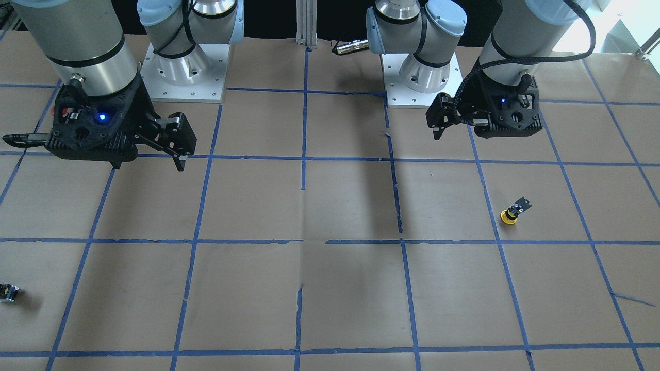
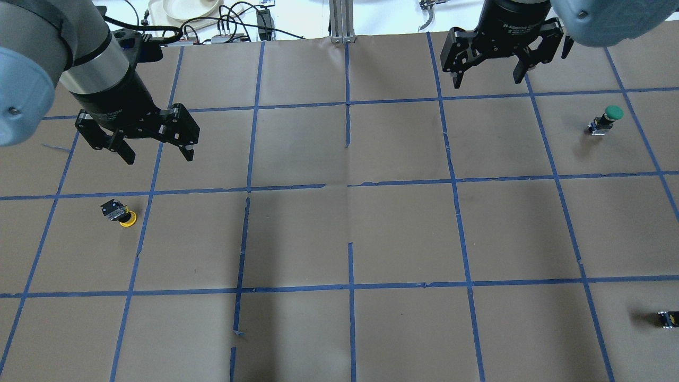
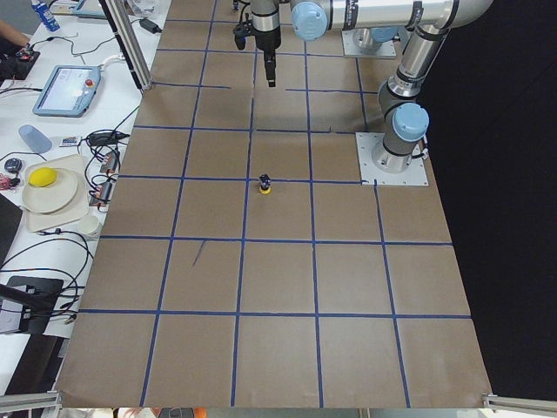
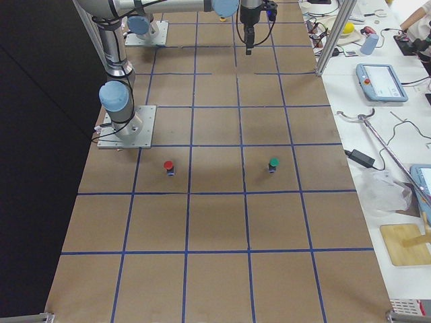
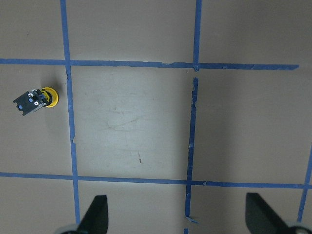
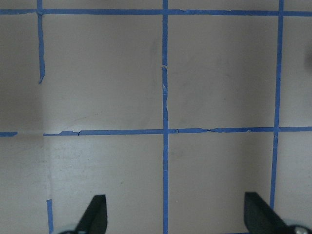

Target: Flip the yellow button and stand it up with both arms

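Note:
The yellow button [image 2: 123, 215] stands upside down on the brown paper on my left side. Its yellow cap is low and its dark block base points up. It also shows in the front view [image 1: 510, 214], the left wrist view [image 5: 36, 100] and the left side view [image 3: 265, 184]. My left gripper [image 2: 159, 156] is open and empty. It hovers above the table, beside the button and toward the centre; its fingertips [image 5: 97, 214] stand wide apart. My right gripper [image 2: 486, 79] is open and empty, high over the far right of the table, far from the button.
A green button [image 2: 607, 119] stands on the right side. A red button [image 4: 168, 165] stands near the right arm's base. The red button's small dark base is at the near right edge. Blue tape lines grid the paper.

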{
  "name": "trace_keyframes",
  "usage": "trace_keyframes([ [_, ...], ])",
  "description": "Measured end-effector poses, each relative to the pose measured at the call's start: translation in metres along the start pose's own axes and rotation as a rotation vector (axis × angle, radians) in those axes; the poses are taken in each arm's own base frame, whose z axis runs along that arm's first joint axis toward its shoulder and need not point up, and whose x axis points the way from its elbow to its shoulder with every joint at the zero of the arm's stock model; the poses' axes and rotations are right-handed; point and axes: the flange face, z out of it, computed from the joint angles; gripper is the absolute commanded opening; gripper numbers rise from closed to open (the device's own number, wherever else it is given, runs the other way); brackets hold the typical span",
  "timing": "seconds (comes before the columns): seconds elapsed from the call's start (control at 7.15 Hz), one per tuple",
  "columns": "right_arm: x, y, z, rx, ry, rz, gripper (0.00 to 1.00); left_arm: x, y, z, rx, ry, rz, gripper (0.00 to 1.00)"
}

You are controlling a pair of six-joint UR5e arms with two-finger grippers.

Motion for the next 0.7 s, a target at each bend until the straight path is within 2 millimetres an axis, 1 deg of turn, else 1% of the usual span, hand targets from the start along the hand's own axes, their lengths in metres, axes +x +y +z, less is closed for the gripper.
trace_keyframes([
  [0.7, 0.0002, 0.0003, 0.0002, -0.003, 0.000, -0.001, 1.00, -0.0005, -0.0011, 0.0006, -0.001, -0.001, 0.009, 1.00],
])
